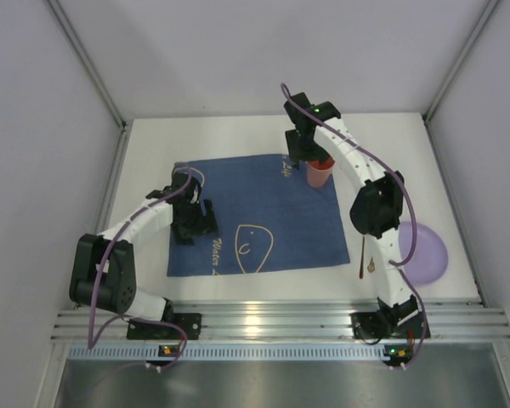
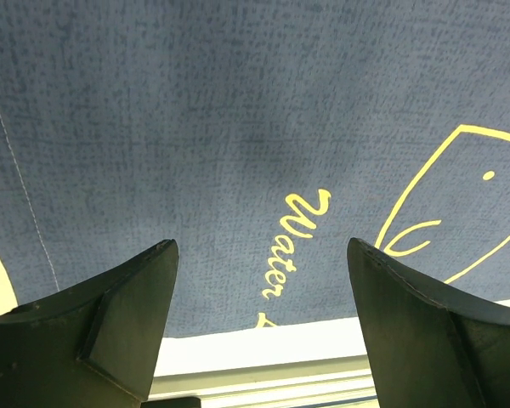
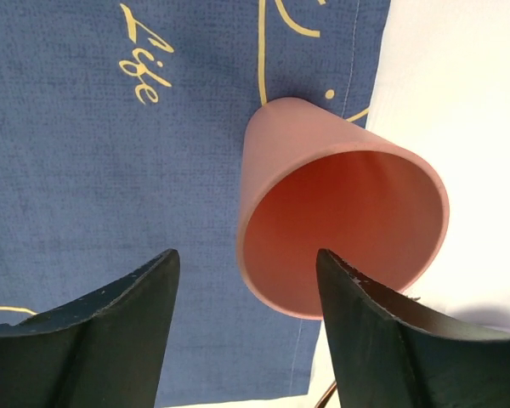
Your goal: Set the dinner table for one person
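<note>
Right gripper [image 3: 246, 252], jaws parted and holding nothing, poised over an upright pink cup [image 3: 323, 161] at the far right corner of the blue placemat [image 1: 255, 212]; left gripper [image 2: 261, 242] wide open and empty above the placemat's left part; white dinner table [image 1: 153, 144] beneath all, its ribbed rail [image 1: 272, 319] along the near edge; purple plate [image 1: 425, 251] right of the placemat.

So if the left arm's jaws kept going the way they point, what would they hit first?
The blue placemat: the left gripper points down at it, jaws open, nothing between, near the yellow word "Water". How high above the cloth it hangs is unclear.
</note>
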Motion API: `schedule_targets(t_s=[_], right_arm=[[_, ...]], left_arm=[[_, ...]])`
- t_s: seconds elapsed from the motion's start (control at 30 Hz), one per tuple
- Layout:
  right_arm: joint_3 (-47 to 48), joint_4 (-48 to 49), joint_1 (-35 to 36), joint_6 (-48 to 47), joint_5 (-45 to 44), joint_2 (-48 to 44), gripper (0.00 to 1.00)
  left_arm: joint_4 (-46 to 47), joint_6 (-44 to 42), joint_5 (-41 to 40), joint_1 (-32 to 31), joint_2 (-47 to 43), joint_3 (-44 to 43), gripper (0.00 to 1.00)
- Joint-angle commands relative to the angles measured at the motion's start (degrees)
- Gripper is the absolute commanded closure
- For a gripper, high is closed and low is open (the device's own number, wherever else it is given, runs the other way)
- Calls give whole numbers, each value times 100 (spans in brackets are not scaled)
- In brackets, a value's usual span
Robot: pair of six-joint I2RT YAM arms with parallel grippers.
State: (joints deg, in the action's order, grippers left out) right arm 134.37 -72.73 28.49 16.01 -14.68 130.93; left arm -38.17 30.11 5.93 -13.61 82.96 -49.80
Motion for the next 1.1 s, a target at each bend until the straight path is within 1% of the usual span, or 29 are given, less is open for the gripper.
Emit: schedule_targets(t_s=[0.0,0.07,0.17,0.2,0.23,0.27,0.3,0.33,0.37,0.4,0.43,0.47,0.5,0.53,0.57,0.6,0.63,0.67,0.7,0.73,0.77,0.83,0.93,1.0,1.03,1.07], right_arm=[[292,-127,104,-45,-18,-454,32],[493,-154,104,-54,-35,-595,28],[442,-49,78,-81,-175,-1165,22],[337,65,34,-81,-254,-1567,20],[171,127,8,-63,-438,-1823,12],[-327,188,-45,-2,-553,-2096,6],[-645,319,-202,120,-649,-2690,0],[-1014,399,-325,209,-711,-3000,1],[-1835,443,-466,314,-712,-3308,0],[-2287,548,-885,419,-660,-3912,0],[-2753,584,-1167,629,-381,-4205,0],[-3671,619,-1492,718,-195,-4495,0],[-4107,654,-2148,850,-19,-5028,0],[-4512,672,-2459,851,243,-5277,0],[-5177,690,-2749,842,350,-5506,0],[-5445,690,-3274,799,404,-5935,0],[-5665,664,-3445,755,396,-6113,0],[-5980,637,-3577,711,343,-6263,0],[-6088,515,-3718,684,238,-6482,0],[-6254,401,-3745,719,-76,-6545,0],[-6343,226,-3763,728,-227,-6667,0],[-6580,180,-3825,824,-500,-6817,0],[-6774,277,-3860,1000,-405,-6985,0],[-7002,478,-3982,1001,6,-6810,0],[-7229,618,-4018,983,592,-6731,0],[-7327,889,-4044,983,885,-6539,0]], left_arm=[[12,-93,-48,-10,106,-267,14],[-41,-93,-48,-10,133,-372,14],[-102,-128,-66,-71,150,-548,14],[-120,-189,-144,-176,142,-644,14],[-146,-233,-432,-325,159,-906,14],[-234,-277,-540,-727,203,-1074,13],[-295,-330,-784,-940,377,-1276,12],[-348,-356,-943,-1142,483,-1669,12],[-462,-348,-945,-1484,624,-1865,12],[-463,-313,-875,-1626,877,-2041,12],[-419,-313,-779,-1767,993,-2321,12],[-341,-339,-413,-2064,1099,-2445,12],[-183,-409,-270,-2232,1309,-2586,12],[-112,-453,-129,-2399,1432,-2892,12],[-68,-505,38,-2767,1564,-3060,12],[2,-654,292,-2962,1853,-3236,12],[29,-725,468,-3146,2012,-3586,12],[73,-769,609,-3470,2170,-3763,12],[91,-822,880,-3613,2485,-3939,12],[134,-822,988,-3753,2645,-4280,12],[169,-805,1102,-3963,2916,-4423,13],[292,-700,1322,-4123,3164,-4826,13],[407,-550,1559,-4308,3498,-5257,13],[416,-524,1682,-4361,3779,-5530,13],[372,-523,1761,-4370,3876,-5836,13],[285,-506,1771,-4379,4016,-5970,13]])
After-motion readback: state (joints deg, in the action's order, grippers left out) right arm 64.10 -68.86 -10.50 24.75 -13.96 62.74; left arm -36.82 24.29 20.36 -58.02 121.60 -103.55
